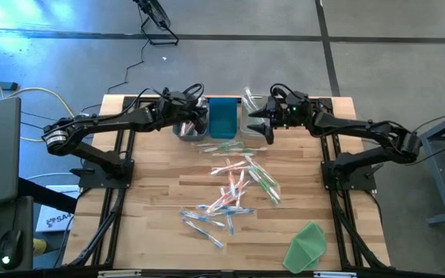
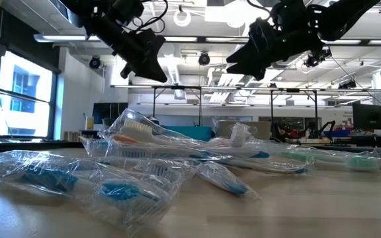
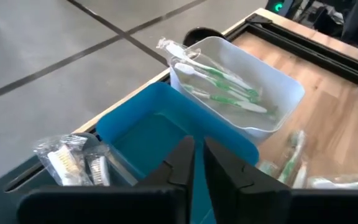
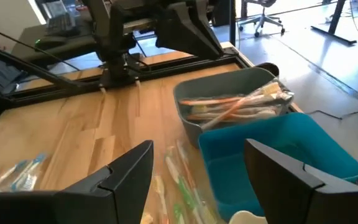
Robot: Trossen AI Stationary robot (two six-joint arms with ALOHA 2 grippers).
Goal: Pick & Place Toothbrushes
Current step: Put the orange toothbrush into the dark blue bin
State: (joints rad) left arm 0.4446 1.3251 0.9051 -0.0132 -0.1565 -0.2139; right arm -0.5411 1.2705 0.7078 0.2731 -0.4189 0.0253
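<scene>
Wrapped toothbrushes (image 1: pixel 234 185) in pink, blue and green lie scattered on the wooden table, close up in the low view (image 2: pixel 177 158). Three bins stand at the far edge. The grey bin (image 4: pixel 229 102) holds orange ones, the blue bin (image 3: pixel 148 134) looks empty, and the clear bin (image 3: pixel 241 78) holds green ones. My left gripper (image 3: pixel 197 163) hovers shut over the blue and grey bins (image 1: pixel 199 117), holding nothing. My right gripper (image 4: pixel 201 171) is open and empty above the clear bin (image 1: pixel 263 123).
A flat green sheet (image 1: pixel 307 245) lies at the table's near right corner. A few green toothbrushes (image 1: pixel 224 147) lie just in front of the bins. Bare wood (image 1: pixel 145 177) shows on the table's left side. Both arms hang well above the heap (image 2: pixel 144 63).
</scene>
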